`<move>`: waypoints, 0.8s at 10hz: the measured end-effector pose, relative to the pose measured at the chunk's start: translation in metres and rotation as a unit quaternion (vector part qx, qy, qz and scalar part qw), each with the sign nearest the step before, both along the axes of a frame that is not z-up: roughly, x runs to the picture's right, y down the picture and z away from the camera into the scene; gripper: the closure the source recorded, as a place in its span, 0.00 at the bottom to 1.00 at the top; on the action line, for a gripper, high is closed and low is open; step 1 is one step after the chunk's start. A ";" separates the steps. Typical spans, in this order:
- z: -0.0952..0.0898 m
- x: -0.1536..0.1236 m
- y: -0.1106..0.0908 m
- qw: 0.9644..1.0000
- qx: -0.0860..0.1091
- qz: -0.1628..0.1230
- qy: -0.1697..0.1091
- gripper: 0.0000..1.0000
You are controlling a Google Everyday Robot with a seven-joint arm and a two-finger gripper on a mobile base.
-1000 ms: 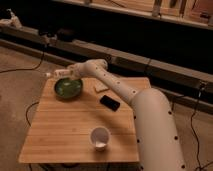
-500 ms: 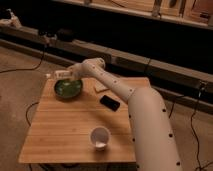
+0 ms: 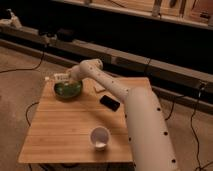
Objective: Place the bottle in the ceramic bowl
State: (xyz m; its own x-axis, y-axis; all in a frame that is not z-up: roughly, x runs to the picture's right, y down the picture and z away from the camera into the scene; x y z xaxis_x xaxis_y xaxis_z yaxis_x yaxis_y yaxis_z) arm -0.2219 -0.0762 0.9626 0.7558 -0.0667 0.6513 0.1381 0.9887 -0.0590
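The green ceramic bowl [image 3: 67, 91] sits at the far left corner of the wooden table [image 3: 65, 135]. My arm reaches from the lower right across the table to it. My gripper [image 3: 69, 79] hovers just over the bowl's far rim, opening to release the whitish bottle [image 3: 58, 77]. The bottle lies on its side and sticks out to the left above the rim. The fingers are mostly hidden behind the wrist.
A white cup [image 3: 100, 138] stands near the table's front edge. A flat black object [image 3: 110, 103] and a small tan item [image 3: 99, 87] lie to the right of the bowl, under my arm. Cables run across the floor to the left and right. A long dark ledge runs behind the table.
The gripper and the bottle have dropped slightly toward the bowl's far rim. The bowl, the cup and the black object have not moved.
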 end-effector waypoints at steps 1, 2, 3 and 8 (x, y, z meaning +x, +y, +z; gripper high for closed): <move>0.003 0.002 0.002 1.000 -0.002 -0.002 0.005 0.30; 0.005 0.006 0.003 1.000 -0.003 -0.004 0.010 0.22; 0.008 0.010 0.004 1.000 -0.003 -0.006 0.016 0.20; 0.008 0.012 0.005 1.000 -0.004 -0.009 0.022 0.20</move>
